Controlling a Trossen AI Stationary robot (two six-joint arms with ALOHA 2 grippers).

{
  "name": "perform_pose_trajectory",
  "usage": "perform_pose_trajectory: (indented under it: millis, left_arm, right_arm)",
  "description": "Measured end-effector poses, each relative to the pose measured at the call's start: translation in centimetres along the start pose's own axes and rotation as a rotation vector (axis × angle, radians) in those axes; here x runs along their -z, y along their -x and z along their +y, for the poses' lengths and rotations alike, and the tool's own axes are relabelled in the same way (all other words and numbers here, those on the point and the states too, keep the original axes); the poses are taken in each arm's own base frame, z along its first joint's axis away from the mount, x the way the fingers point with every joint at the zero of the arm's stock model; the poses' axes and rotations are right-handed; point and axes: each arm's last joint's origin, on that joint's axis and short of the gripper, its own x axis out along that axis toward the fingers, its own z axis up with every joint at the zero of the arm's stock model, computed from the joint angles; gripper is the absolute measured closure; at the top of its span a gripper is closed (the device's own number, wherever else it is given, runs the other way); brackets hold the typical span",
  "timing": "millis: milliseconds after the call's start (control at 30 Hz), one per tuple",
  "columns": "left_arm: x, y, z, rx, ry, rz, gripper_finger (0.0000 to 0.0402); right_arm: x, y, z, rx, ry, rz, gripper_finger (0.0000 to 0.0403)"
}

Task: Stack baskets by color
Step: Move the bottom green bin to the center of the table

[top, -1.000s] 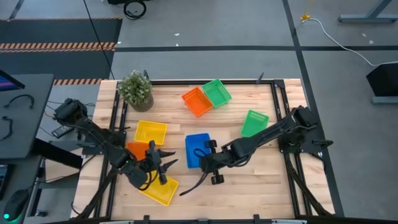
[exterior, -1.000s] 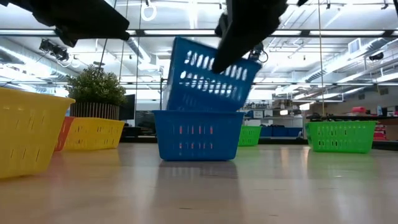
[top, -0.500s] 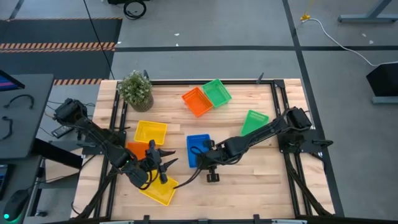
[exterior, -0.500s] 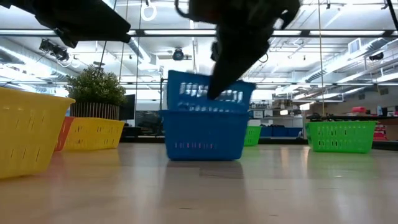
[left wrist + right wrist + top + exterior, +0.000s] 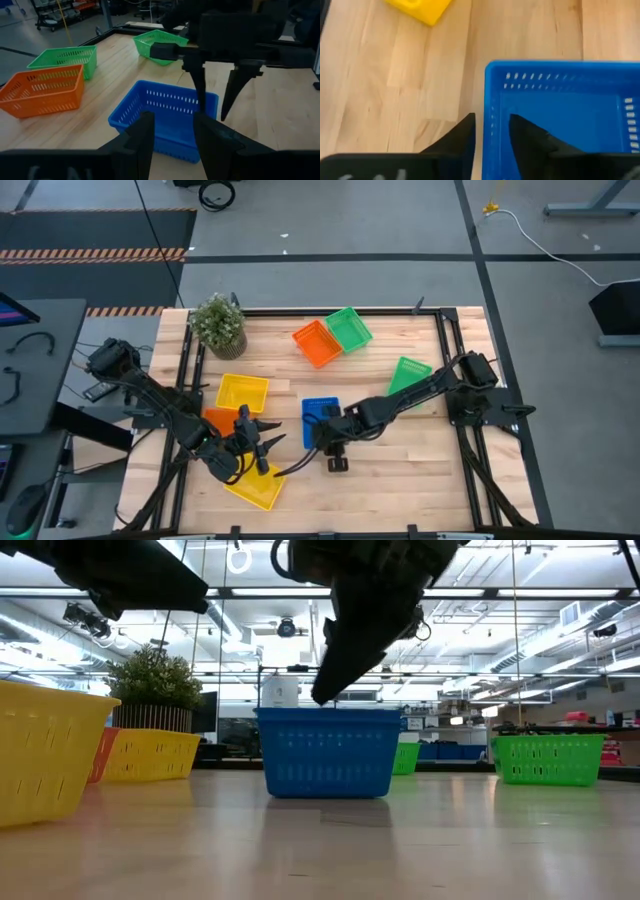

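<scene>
The right gripper (image 5: 327, 442) stood open astride the rim of the nested blue baskets (image 5: 319, 420), gripping nothing; the left gripper (image 5: 262, 448) hovered part-open and empty beside a yellow basket (image 5: 255, 488).

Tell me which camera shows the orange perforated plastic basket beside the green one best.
The left wrist view: the orange perforated plastic basket shows its whole side, touching the green basket. The high view shows it small from above. The low view's orange sliver is probably another basket; the right wrist view misses it.
</scene>
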Motion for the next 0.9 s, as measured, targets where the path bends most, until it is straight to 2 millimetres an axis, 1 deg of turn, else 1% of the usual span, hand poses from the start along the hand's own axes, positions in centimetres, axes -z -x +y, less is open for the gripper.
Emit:
perform_pose_trajectory:
  millis: [100,233,367,467,533,633,767,900]
  left_arm:
    - [0.0,0.0,0.0,0.000,0.001,0.000,0.0260]
    - [0.0,0.0,0.0,0.000,0.002,0.000,0.0260]
    - [0.0,0.0,0.0,0.000,0.002,0.001,0.0260]
    - [0.0,0.0,0.0,0.000,0.001,0.001,0.0260]
    - [0.0,0.0,0.0,0.000,0.002,0.001,0.0260]
    - [0.0,0.0,0.0,0.001,0.002,0.001,0.0260]
    - [0.0,0.0,0.0,0.003,0.002,0.002,0.0260]
    - [0.0,0.0,0.0,0.003,0.002,0.002,0.0260]
  right_arm:
    - [-0.3,0.9,-0.4,-0.007,-0.009,-0.014,0.0257]
    - [-0.7,2.9,-0.6,-0.005,0.010,-0.034,0.0256]
    - [-0.6,5.5,0.3,0.027,0.067,-0.051,0.0264]
    - [0.1,7.0,0.8,0.095,0.104,-0.028,0.0267]
    - [1.1,7.4,0.8,0.154,0.120,-0.003,0.0268]
    - [3.2,7.7,0.3,0.233,0.091,0.033,0.0268]
    - [7.0,8.2,-1.1,0.280,-0.013,0.110,0.0268]
    - [10.7,9.8,-2.6,0.306,-0.136,0.122,0.0268]
